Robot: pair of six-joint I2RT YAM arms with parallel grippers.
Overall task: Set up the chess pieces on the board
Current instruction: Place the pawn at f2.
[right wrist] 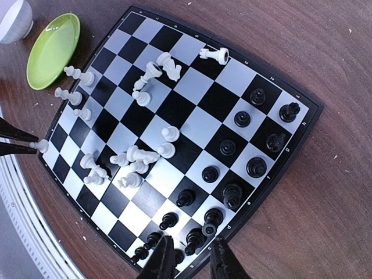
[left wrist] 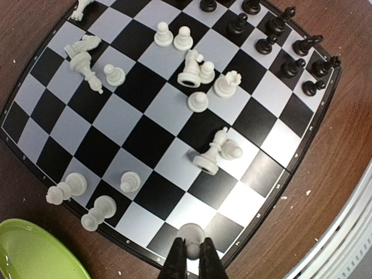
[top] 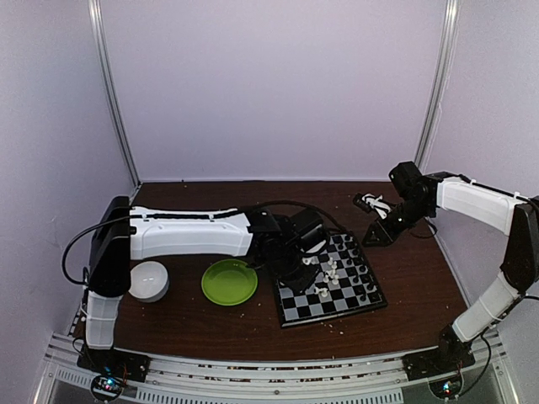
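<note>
Nothing here you can actually read, tbh. The only candidate is the row of tiny pale marks printed along the black border of the board [left wrist: 145, 139]. In the left wrist view they run off to both sides of the left gripper [left wrist: 193, 249], right by its tips. In the right wrist view they sit just ahead of the right gripper [right wrist: 192, 258] and off to its right. They're way too small and blurry for you to tell letters from numbers.
</note>
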